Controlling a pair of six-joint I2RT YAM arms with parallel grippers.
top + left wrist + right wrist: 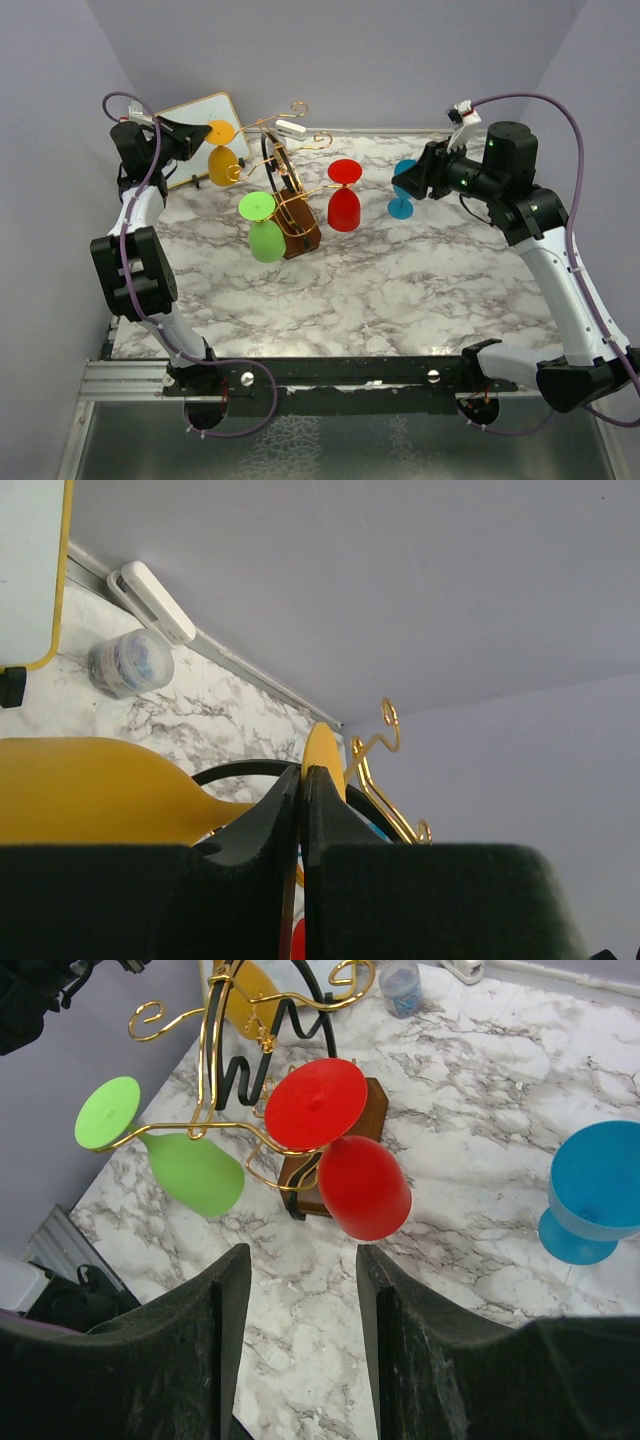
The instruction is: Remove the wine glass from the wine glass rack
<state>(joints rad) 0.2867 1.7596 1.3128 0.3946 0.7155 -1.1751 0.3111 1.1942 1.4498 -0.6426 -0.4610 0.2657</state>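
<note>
The wine glass rack point(297, 212) is a gold wire stand on a brown block base, mid-table. An inverted green glass point(264, 228) and red glass point(344, 196) hang on it. A yellow wine glass point(222, 152) hangs at its back-left arm. My left gripper point(198, 140) is shut on the rim of that glass's foot; in the left wrist view the gripper point(302, 776) sits at the edge of the yellow foot point(323, 758). My right gripper point(408, 180) is open and empty, its fingers point(225, 1300) above the marble. The rack point(240, 1050) lies ahead of it.
A blue glass point(402, 190) stands upright on the table by the right gripper, also in the right wrist view point(595, 1195). A white board point(200, 115) leans at the back left. A small clear jar point(130, 663) and a white object point(150, 600) lie by the back wall.
</note>
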